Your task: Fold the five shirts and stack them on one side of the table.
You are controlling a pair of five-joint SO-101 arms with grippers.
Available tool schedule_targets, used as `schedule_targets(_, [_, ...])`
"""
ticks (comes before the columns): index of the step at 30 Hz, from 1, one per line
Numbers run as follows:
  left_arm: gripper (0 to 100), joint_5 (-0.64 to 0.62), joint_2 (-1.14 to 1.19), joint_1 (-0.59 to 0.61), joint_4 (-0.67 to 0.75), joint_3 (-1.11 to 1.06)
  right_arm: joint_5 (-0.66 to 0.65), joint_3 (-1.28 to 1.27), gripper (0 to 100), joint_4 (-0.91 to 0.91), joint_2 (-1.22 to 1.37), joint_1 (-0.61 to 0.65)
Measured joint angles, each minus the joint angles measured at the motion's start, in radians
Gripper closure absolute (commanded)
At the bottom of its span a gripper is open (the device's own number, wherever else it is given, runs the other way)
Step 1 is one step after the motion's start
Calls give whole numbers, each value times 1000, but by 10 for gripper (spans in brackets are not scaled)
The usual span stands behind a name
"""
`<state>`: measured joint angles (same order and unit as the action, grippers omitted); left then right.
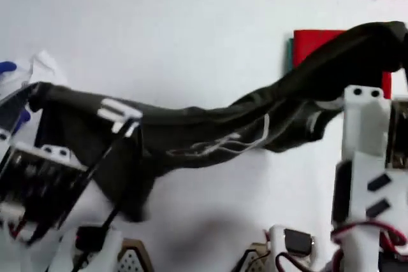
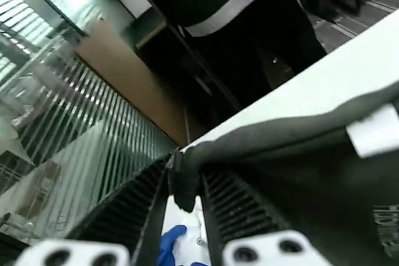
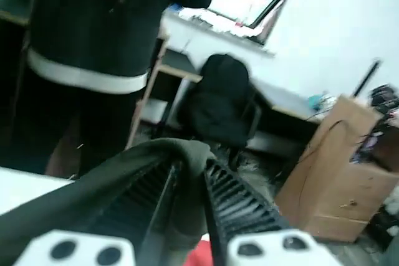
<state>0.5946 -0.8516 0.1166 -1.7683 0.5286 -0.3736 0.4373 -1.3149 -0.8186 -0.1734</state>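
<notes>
White tabletop [image 1: 191, 36] spreads across the high view, and a dark shirt [image 1: 210, 128] hangs over it in a long sagging band from nine o'clock to two o'clock.

At nine o'clock, the left gripper [image 2: 185, 165] has its ribbed jaws pressed together on a bunched corner of the dark shirt, with no gap showing beyond the cloth itself. Just past it, at ten o'clock, a blue glove and a crumpled white cloth, probably a wipe, lie on the table.

The middle of the shirt droops low, its pale print and a white tag facing up. It looks lifted and pulled out between the arms so it can be laid flat for folding.

At two o'clock, the right gripper [image 3: 190, 163] is likewise clamped tight on a fold of the same shirt, holding that end higher. Beneath that raised end lies a red folded shirt [image 1: 315, 41] with a green edge showing under it, apparently the start of the stack on that side.

The table is plain and matte, with arm bases and cables along its six o'clock edge. Beyond it, the left wrist view shows a slatted glass wall and a brown panel. The right wrist view shows a bright window, a black chair and a brown cabinet [image 3: 336, 179].
</notes>
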Motion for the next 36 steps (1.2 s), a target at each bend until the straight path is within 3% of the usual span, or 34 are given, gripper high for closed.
schedule_targets(10, [975, 0, -2, 0, 0, 103, -40, 63, 981, -38, -55, -69])
schedule_targets(15, [975, 0, -2, 0, 0, 103, -44, 63, 981, 40, -94, -121])
schedule_targets(23, [975, 0, -2, 0, 0, 3, -44, 75, 981, 115, -104, -130])
schedule_targets(36, [975, 0, -2, -2, 0, 87, -44, 212, 981, 38, -160, -130])
